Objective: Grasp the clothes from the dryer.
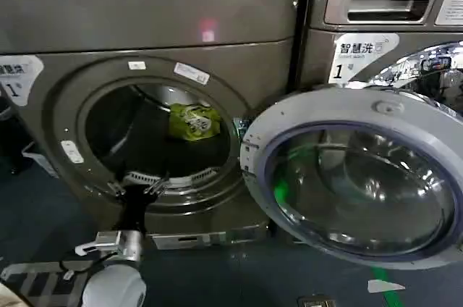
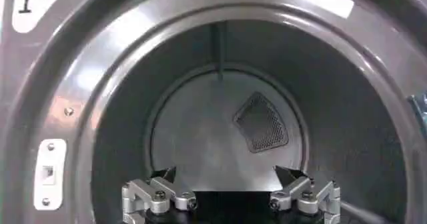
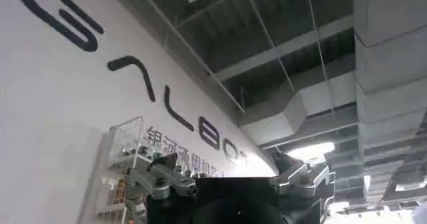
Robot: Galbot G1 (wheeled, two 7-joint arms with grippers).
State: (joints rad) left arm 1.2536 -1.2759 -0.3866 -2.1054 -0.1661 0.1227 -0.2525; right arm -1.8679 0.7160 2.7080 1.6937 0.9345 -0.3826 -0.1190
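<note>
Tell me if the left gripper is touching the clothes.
Apart. The head view shows the left gripper at the porthole's lower rim, the clothes deeper inside the dryer.

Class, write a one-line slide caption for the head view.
Left end effector, open, at the dryer porthole's lower rim; clothes lie inside the drum.

My head cam looks down at the dryer (image 1: 145, 68), porthole at 10 o'clock; left wrist cam sits close, facing its drum; right wrist cam faces ceiling.

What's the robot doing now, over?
Left gripper open at the dryer porthole's lower rim, empty. Clothes lie deeper in the drum, untouched. Right gripper open, pointed away. Door swung wide; path clear.
</note>
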